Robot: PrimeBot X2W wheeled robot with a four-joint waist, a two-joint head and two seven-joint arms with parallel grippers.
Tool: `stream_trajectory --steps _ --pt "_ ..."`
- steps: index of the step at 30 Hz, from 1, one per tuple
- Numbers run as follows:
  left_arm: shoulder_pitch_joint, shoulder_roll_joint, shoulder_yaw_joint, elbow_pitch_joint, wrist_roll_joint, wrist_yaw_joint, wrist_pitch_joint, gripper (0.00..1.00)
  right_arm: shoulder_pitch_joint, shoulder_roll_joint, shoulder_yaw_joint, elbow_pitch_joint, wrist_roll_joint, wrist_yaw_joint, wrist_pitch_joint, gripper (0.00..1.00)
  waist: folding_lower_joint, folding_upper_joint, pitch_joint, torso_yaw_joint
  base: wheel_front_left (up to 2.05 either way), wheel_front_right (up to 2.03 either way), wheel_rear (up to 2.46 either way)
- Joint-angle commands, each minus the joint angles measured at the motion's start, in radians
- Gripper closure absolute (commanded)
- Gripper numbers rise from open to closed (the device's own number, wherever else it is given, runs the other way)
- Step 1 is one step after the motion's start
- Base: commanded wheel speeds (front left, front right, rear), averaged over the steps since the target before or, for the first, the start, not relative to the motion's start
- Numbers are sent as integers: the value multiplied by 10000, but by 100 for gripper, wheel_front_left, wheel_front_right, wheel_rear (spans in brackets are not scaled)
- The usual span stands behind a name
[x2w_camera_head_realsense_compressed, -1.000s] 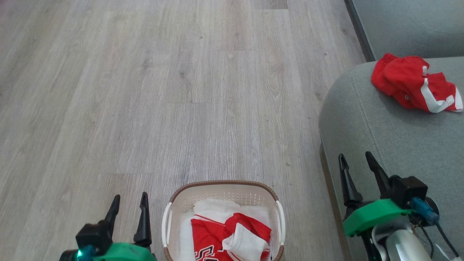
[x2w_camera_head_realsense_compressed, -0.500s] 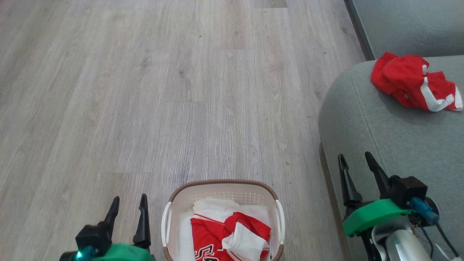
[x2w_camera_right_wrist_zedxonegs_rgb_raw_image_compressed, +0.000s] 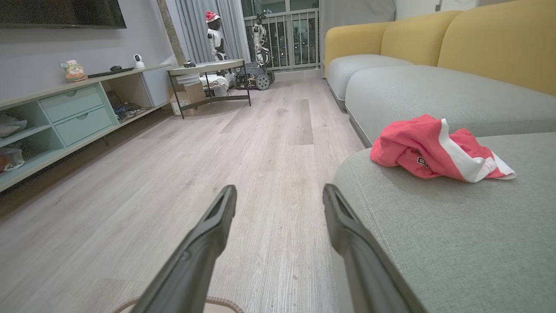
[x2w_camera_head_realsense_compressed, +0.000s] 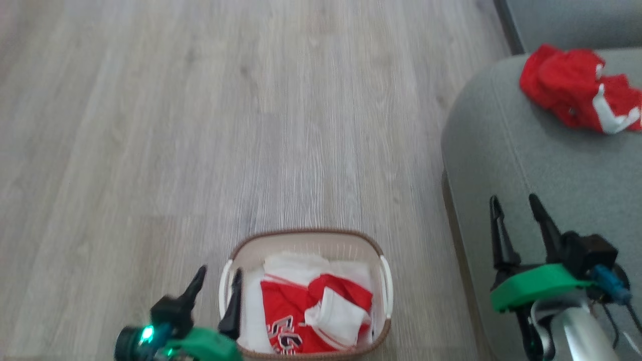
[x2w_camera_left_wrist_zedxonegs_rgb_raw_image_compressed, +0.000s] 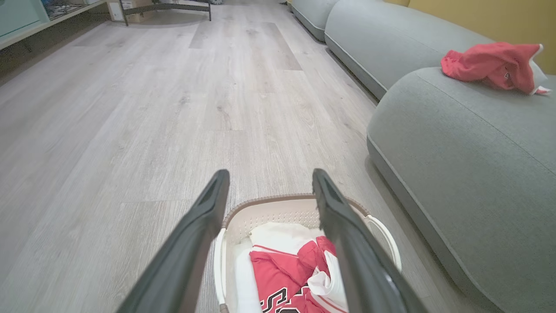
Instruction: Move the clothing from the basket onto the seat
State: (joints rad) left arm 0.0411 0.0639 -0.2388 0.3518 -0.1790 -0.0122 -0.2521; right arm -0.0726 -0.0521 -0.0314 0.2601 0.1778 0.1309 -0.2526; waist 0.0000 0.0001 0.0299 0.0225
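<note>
The cream basket (x2w_camera_head_realsense_compressed: 382,281) stands on the floor at bottom centre, holding red clothing (x2w_camera_head_realsense_compressed: 301,316) with white trim and lettering on a white sheet. My left gripper (x2w_camera_head_realsense_compressed: 218,283) is open at the basket's left handle, one finger over the rim; in the left wrist view the left gripper (x2w_camera_left_wrist_zedxonegs_rgb_raw_image_compressed: 269,182) spans the basket (x2w_camera_left_wrist_zedxonegs_rgb_raw_image_compressed: 269,208) and red clothing (x2w_camera_left_wrist_zedxonegs_rgb_raw_image_compressed: 282,278). My right gripper (x2w_camera_head_realsense_compressed: 516,203) is open above the grey-green seat (x2w_camera_head_realsense_compressed: 551,165), empty. Another red garment (x2w_camera_head_realsense_compressed: 577,87) lies on the seat's far part, and the red garment (x2w_camera_right_wrist_zedxonegs_rgb_raw_image_compressed: 430,150) also shows in the right wrist view ahead of the right gripper (x2w_camera_right_wrist_zedxonegs_rgb_raw_image_compressed: 278,193).
Pale wood floor (x2w_camera_head_realsense_compressed: 200,125) spreads left and ahead of the basket. The seat's rounded edge (x2w_camera_head_realsense_compressed: 451,150) rises just right of the basket. A low shelf unit (x2w_camera_right_wrist_zedxonegs_rgb_raw_image_compressed: 65,113), a metal-legged table (x2w_camera_right_wrist_zedxonegs_rgb_raw_image_compressed: 208,74) and yellow sofa backs (x2w_camera_right_wrist_zedxonegs_rgb_raw_image_compressed: 478,39) stand farther off.
The head view has shifted and blurred, so the camera moved. My left gripper has moved right, up to the basket's left rim. The right gripper has barely moved.
</note>
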Motion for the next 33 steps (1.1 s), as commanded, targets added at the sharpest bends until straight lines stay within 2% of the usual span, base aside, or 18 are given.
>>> stream_trajectory --steps 1,10,18,27,33 --pt "-810 -27 134 -59 97 -74 -97 0 -583 18 137 -449 -137 -2 -91 0 0 -1 512 -97 0 0 0" --pt "-2925 -116 -1012 2019 360 -343 -97 0 -1621 18 -127 -1462 -464 -2 -91 0 0 -1 2845 -687 0 0 0" --pt "-4997 -133 -2082 4213 540 -611 -97 0 -2629 18 83 -2289 -473 -2 -91 0 0 -1 4948 -1242 0 0 0" --pt "-6449 -136 -3659 6030 525 -942 -97 0 -3256 18 347 -2915 -330 -2 -91 0 0 -1 6403 -1715 0 0 0" --pt "-7121 -136 -4150 7173 144 -1006 -93 0 -3413 18 442 -3159 -299 -2 -91 0 0 -1 7152 -1979 0 0 0"
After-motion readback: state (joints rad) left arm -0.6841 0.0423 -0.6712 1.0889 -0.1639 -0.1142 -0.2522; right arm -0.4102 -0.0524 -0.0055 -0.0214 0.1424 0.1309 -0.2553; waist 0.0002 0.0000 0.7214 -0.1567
